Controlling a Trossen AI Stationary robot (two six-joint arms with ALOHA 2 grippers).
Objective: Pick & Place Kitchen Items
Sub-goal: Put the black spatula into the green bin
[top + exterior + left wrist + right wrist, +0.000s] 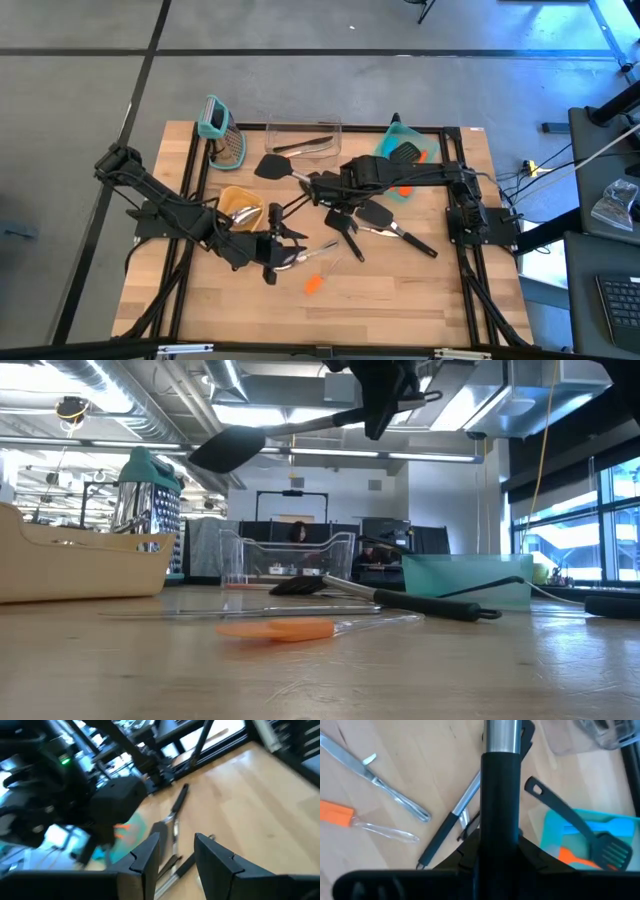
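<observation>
High view: my right claw [318, 185] clamps black flat spatula [272, 166] by handle, raised above wooden surface [400, 290]; left claw [283, 243] part-open, empty.

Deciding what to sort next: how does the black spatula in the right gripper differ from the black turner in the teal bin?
The black spatula has a solid head; the black turner has a slotted one. The spatula is up off the table, clamped by its handle in the right gripper; the turner rests in the teal bin. Both are black and long-handled.
</observation>
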